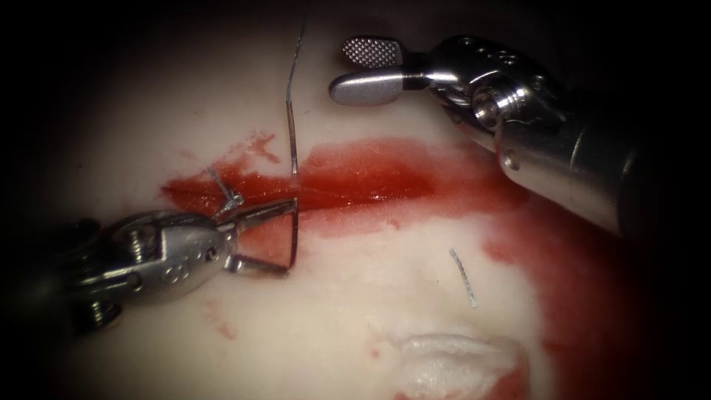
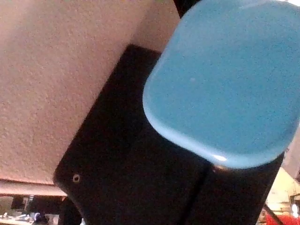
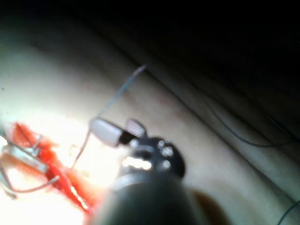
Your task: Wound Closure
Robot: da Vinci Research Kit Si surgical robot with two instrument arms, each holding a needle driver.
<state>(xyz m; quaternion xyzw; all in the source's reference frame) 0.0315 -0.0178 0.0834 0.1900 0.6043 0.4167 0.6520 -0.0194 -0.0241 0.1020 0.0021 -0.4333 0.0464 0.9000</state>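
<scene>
Presently, the left tool [image 1: 266,237] spreads wide, straddling the needle [image 1: 294,230] standing across the cut [image 1: 355,194] without clamping it; the right tool [image 1: 370,70] hovers apart, half-open, empty, thread [image 1: 291,122] nearby.

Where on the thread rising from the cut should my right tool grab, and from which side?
Likely the straight stretch of thread above the cut, coming from the right: it runs nearly straight there, the right tool sits open and empty beside it, and the left tool, its jaws open, crowds the lower end.
</scene>
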